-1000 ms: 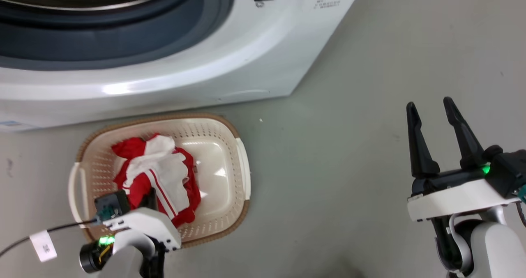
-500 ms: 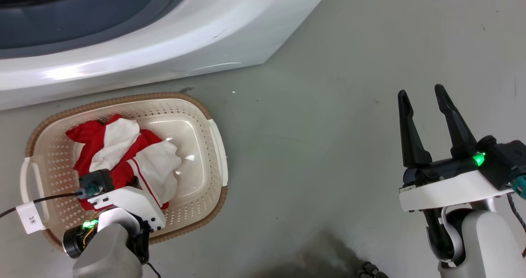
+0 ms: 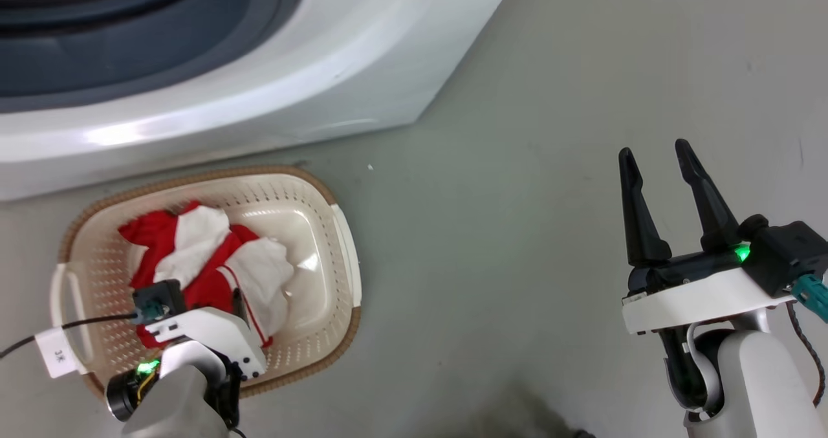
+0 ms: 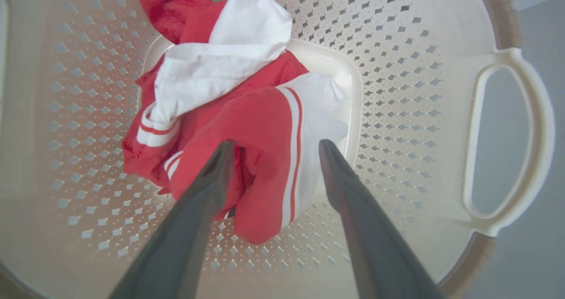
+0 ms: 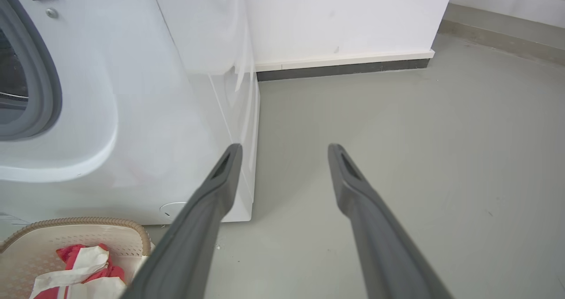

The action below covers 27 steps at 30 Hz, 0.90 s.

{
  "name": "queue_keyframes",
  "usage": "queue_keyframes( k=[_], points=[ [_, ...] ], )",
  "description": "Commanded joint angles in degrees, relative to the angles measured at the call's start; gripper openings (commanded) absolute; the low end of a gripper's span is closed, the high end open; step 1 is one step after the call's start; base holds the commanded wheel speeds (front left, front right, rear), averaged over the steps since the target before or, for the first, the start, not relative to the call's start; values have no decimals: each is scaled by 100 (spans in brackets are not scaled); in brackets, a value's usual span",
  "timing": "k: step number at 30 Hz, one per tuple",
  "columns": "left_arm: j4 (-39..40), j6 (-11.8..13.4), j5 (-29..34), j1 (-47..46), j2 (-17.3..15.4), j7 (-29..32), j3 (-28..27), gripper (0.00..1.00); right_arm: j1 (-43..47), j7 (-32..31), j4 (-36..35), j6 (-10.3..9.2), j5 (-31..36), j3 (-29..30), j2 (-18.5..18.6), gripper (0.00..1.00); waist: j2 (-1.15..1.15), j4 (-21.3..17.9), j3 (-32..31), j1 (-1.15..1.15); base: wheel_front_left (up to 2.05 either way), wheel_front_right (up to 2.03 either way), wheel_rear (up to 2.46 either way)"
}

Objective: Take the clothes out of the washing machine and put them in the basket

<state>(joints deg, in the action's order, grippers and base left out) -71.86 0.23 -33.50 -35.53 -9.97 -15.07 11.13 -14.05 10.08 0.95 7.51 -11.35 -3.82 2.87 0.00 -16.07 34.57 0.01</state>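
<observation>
The cream basket (image 3: 194, 176) stands on the floor just in front of the white washing machine (image 3: 272, 82). One of the clothes, a red garment with white panels and thin stripes (image 3: 200, 266), lies bunched in its left half. In the left wrist view my left gripper (image 4: 276, 145) is open and points down into the basket (image 4: 397, 69), its fingertips at either side of a red fold of the garment (image 4: 247, 113); I cannot tell whether they touch it. My right gripper (image 3: 653, 160) hangs open and empty over bare floor at the right, also shown in its own wrist view (image 5: 284, 146).
The porthole's grey rubber rim (image 3: 162, 56) sits at the upper left of the head view. Grey floor (image 3: 504, 231) stretches between the basket and my right arm. A white wall with a dark skirting (image 5: 344, 67) runs behind the machine (image 5: 154, 113). The basket (image 5: 88, 223) lies at the machine's foot.
The head camera has shifted, so the basket and the machine sit differently in the picture. My left gripper stays over the garment in the basket. The right gripper remains open.
</observation>
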Motion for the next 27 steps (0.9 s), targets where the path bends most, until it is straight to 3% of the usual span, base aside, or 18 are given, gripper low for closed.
queue_keyframes(
  k=[1, 11, 20, 27],
  points=[
    [41, 1, 11, 102, 32, -10, -8, 100, 11, 20, 18, -4, 39, 1, 1, 100, 0, 113, -263, -1, 0, 0, 0],
    [923, 23, 352, 849, 186, -12, -128, 100, 377, -183, 80, -4, 197, 9, 1, 100, 0, 492, -1442, -1, 0, 0, 0],
    [2682, 218, 972, 1573, 400, -12, -620, 100, 823, -463, -86, -4, 382, 164, 1, 100, 0, 845, -2120, -1, 0, 0, 0],
    [4185, 231, 1575, 2044, 535, -13, -900, 100, 1121, -640, -199, -4, 494, 217, 1, 100, 0, 1072, -2532, -1, 0, 0, 0]
  ],
)
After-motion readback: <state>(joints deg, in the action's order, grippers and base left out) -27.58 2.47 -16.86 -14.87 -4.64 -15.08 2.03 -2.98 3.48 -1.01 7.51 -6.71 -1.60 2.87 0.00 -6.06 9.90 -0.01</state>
